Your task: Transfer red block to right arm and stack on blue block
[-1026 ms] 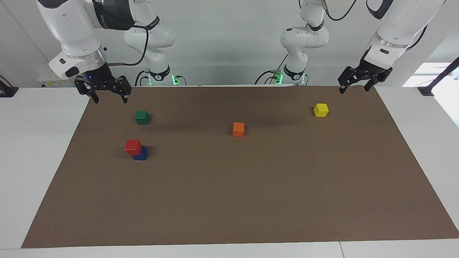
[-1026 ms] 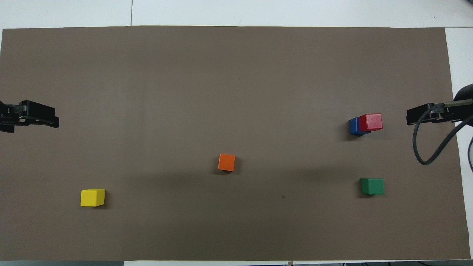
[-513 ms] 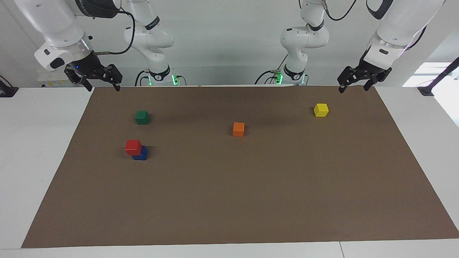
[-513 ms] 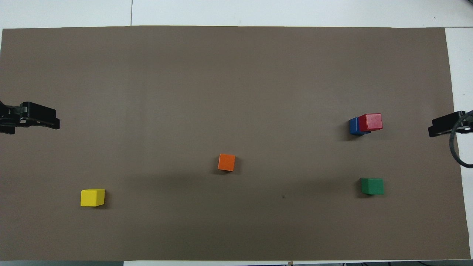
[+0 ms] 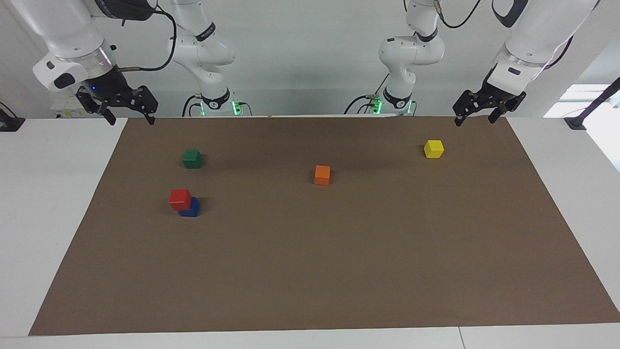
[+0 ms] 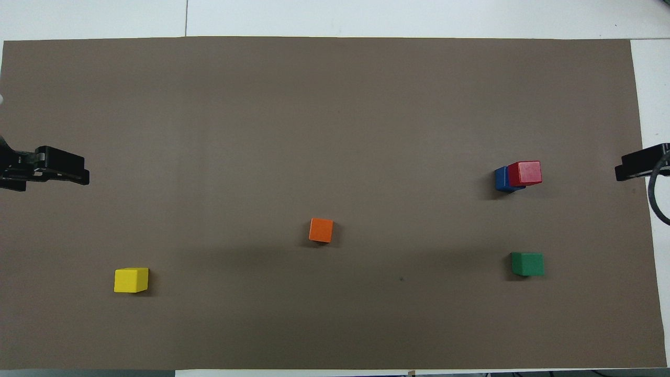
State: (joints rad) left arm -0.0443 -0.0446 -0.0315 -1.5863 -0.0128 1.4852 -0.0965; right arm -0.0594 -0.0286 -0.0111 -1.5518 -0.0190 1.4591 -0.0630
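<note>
I am looking at the red block (image 5: 180, 198) sitting on top of the blue block (image 5: 191, 208), offset so that it is overhanging one edge, in the left-centre of the facing view and at the right-centre of the overhead view (image 6: 525, 173), both resting on the brown mat (image 5: 310, 271) that is covering the white desk (image 5: 43, 194). The right gripper (image 5: 129, 118) is hanging in the upper left of the facing view, over the mat's corner, its jaws released and holding nothing, a small blue light glowing on its body. The left gripper (image 5: 476, 118) is hanging in the upper right of that view, over the mat's edge above the yellow block (image 5: 433, 149), its jaws likewise spread and empty. The green block (image 5: 192, 158) is lying just above the stack in the facing view, the orange block (image 5: 322, 175) is sitting near the middle of the frame. I am not finding any readable lettering or brand marks on the blocks, mat or desk; some small marking on the arm bases is too tiny to read.
</note>
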